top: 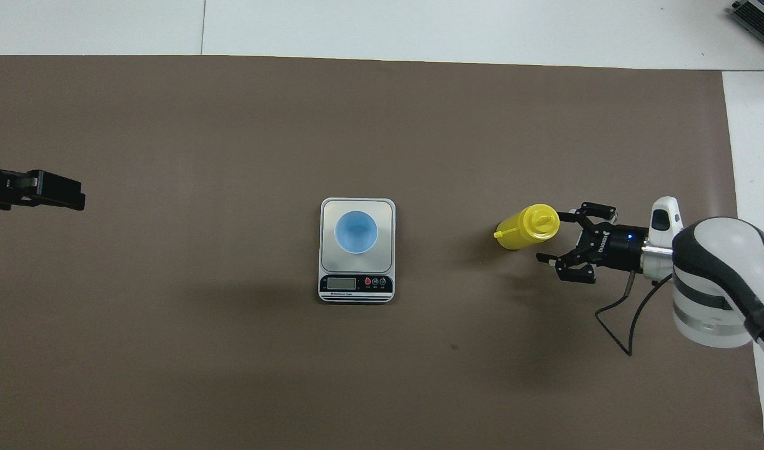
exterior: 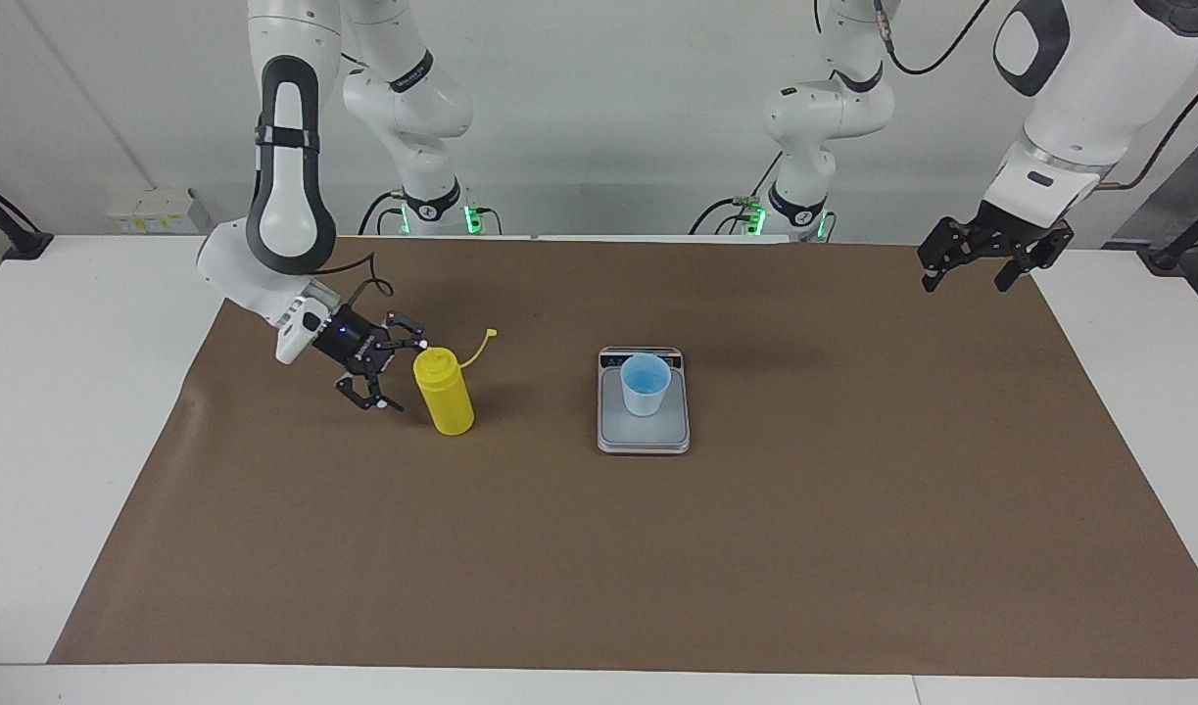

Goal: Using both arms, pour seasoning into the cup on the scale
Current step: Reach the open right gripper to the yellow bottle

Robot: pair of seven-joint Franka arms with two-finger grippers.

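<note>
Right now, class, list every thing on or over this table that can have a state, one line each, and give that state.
Seasoning bottle: upright on the mat, cap off and hanging by its strap.
Cup: upright on the scale, open.
Scale: flat on the mat, carrying the cup.
Right gripper: open, beside the bottle, not gripping it.
Left gripper: open, raised over the mat's edge, waiting.

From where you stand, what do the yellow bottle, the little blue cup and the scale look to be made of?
The yellow bottle looks like soft matt plastic: even opaque colour, moulded nozzle, thin bendy cap strap. The blue cup seems thin plastic, its pale wall slightly see-through. The scale has a smooth silver-grey plate, maybe brushed metal or coated plastic, I cannot tell which, and a dark glossy display strip.
</note>
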